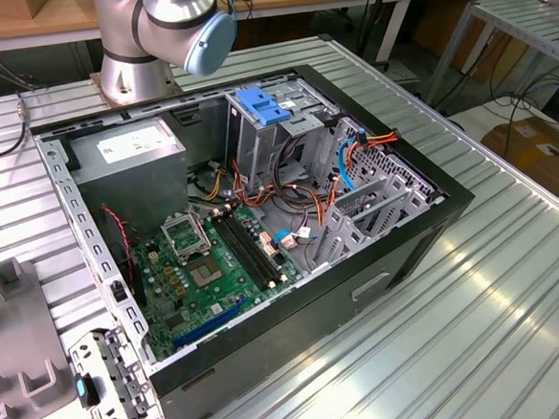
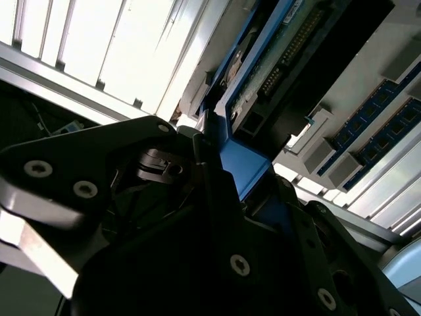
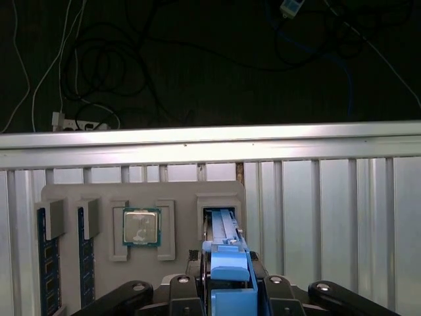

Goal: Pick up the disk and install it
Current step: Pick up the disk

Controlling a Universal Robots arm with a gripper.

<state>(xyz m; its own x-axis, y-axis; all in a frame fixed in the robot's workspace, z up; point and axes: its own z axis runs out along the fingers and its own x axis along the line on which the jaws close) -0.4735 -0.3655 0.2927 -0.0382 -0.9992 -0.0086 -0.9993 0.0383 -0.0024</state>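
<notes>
**A:** Where is the disk (image 3: 222,227)?

**B:** It stands on edge in a slot of the grey tray (image 3: 177,191), just right of the CPU (image 3: 141,227). I'd say it is set upright so that its two flat faces are open to a pinch.

**A:** And the gripper (image 3: 229,263)?

**B:** It straddles the disk's near end. The jaws are drawn in against both faces at the blue rail (image 2: 243,164) and look to have hold of it. The disk's far end sits in the slot, so it is not lifted out.

**A:** Why hold it by that end?

**B:** Probably to leave the rest of the disk free for sliding.

**A:** And the case (image 1: 434,223)?

**B:** It lies open on the table (image 1: 518,327), and its cage (image 1: 298,136) is reachable from above.
</notes>
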